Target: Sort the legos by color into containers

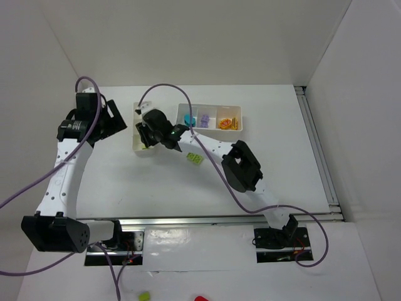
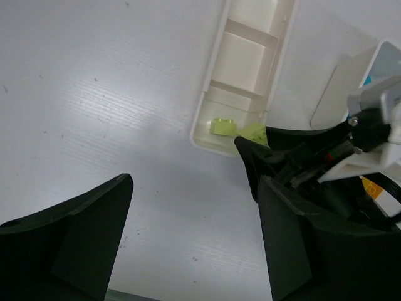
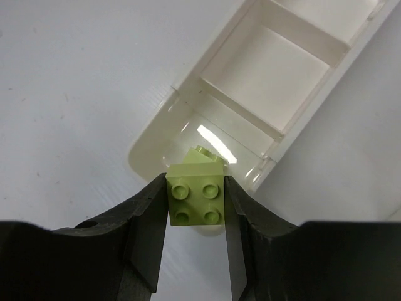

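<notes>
1. The right gripper (image 3: pixel 195 210) was clamped on a lime green brick (image 3: pixel 195 200), one finger pressed against each side, studs facing the wrist camera.
2. The held brick sat over the near end compartment of the narrow white tray (image 3: pixel 145 145), just inside its rounded corner.
3. A second lime green brick (image 3: pixel 207 155) lay in that same end compartment, partly hidden behind the held one. The tray's other visible compartments held nothing.
4. The left gripper (image 2: pixel 194 244) hung over the bare table (image 1: pixel 282 144) just left of the narrow tray, fingers spread wide with nothing between them.
5. From overhead, the right arm reached across to the narrow tray, which stood just left of the three-compartment tray (image 1: pixel 210 129).
6. That tray held a teal brick (image 1: pixel 188 118) on the left, a purple brick (image 1: pixel 203 118) in the middle, and orange-yellow pieces (image 1: pixel 229 123) on the right.
7. Loose lime green pieces (image 1: pixel 195 157) lay on the table in front of the trays, beside the right arm.
</notes>
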`<state>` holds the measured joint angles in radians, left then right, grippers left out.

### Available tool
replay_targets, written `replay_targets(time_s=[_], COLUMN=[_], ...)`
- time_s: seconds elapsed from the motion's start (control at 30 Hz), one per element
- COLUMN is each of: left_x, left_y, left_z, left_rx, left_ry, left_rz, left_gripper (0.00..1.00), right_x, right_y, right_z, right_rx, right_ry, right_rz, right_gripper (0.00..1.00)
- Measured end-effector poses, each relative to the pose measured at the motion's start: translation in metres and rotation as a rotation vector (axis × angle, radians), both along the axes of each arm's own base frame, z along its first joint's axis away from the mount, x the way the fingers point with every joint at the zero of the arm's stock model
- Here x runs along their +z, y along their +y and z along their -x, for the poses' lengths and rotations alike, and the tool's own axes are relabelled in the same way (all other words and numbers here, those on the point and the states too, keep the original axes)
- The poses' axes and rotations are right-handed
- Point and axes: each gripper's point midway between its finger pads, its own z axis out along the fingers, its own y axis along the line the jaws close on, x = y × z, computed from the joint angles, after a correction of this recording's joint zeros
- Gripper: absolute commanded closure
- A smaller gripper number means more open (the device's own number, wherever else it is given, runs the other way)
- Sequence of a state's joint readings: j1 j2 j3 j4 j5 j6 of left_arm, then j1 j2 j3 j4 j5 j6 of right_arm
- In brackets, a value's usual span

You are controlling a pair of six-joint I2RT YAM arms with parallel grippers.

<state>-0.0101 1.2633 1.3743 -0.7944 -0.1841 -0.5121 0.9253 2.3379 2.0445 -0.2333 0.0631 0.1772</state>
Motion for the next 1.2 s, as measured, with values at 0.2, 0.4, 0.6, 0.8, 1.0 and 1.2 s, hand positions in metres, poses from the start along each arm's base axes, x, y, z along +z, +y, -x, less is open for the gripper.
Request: replay_targets(time_s=[0.2,0.4,0.6,0.8,1.0,1.2], left_x=[0.002,0.006,0.005,0.005,0.005,0.003], left_y=[0.013,0.013,0.012,0.008,0.004,-0.003], left_z=[0.015,0.019,0.019,0.019,0.018,0.015], left_rx=[0.058,0.059,0.055,0.037,0.019,-0.014], left_ry=[-0.005,-0.015,-0.014,-0.013,-0.014,-0.007], left_rz=[0.000,0.000,0.002,0.016,0.030,0.057], left_gripper=[0.10,0.10,0.12,0.12,0.12,0.13], right_x=[-0.027,-0.015,-0.015,-0.025,-0.003,-0.030], right_y=[0.016,0.025,0.015,-0.058,-0.129,-0.156], right_z=[-0.010,-0.019,-0.022,0.013,0.048,0.045], right_rx=[-0.004,-0.015,-0.054,-0.137,-0.227,-0.281], right_ry=[0.014,-0.009,-0.026,0.016,0.046,0.101], right_rz=[0.009,-0.027,-0.004,0.124,0.140,0.231], right_gripper=[0.69,0.29,0.34,0.35,0.16,0.07])
